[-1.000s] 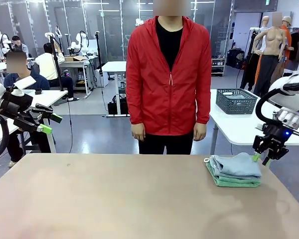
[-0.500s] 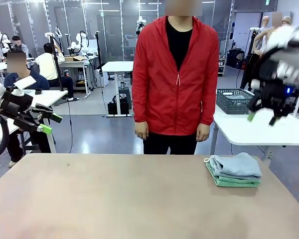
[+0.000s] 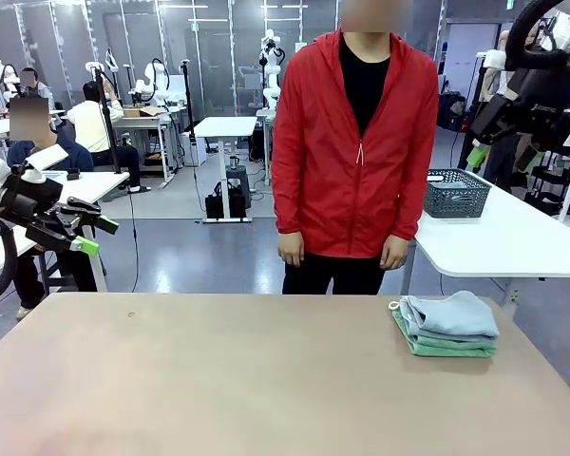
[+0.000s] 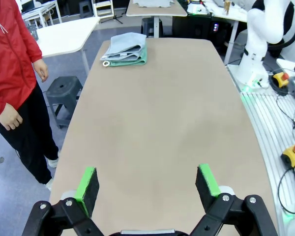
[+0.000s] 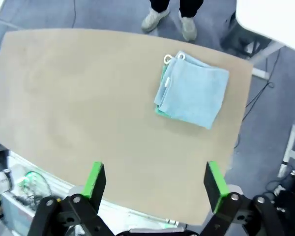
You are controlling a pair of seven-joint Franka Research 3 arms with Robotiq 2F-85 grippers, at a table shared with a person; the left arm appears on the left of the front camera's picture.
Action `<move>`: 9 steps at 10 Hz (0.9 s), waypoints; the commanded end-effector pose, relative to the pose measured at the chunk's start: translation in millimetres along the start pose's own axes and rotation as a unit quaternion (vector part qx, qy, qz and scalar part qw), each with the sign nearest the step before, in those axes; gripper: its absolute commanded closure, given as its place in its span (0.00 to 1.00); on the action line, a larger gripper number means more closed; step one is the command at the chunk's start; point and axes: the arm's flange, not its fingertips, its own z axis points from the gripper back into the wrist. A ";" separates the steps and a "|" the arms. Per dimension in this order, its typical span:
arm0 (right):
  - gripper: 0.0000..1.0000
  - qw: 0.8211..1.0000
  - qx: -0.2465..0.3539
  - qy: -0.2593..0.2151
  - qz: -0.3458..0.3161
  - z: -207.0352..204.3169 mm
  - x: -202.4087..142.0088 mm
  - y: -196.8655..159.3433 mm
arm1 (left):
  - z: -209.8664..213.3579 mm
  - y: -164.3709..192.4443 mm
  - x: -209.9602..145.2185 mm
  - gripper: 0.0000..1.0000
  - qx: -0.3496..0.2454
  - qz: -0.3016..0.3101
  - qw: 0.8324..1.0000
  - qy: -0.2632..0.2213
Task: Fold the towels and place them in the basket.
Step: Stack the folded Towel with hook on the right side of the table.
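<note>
Both sets of fingers are released and empty, well above the towels [image 5: 191, 93]; soft, light, floppy stack, so pinch it across the folded edge.

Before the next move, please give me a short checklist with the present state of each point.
1. Towels folded and stacked, blue-grey on top of green: ok.
2. Towels in the basket: not ok; they lie on the near table, the basket stands on the white side table.
3. Left gripper fingers open, holding nothing: ok.
4. Right gripper fingers open, holding nothing, high above the stack: ok.
5. Person's hands away from the towels: ok.
6. Basket contents: cannot tell.
</note>
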 end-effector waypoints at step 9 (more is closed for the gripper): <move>0.00 1.000 0.000 0.000 0.000 0.0 0.0 0.0 | 0.4 -1.0 1.7 0.00 -0.001 -0.002 1.000 0.003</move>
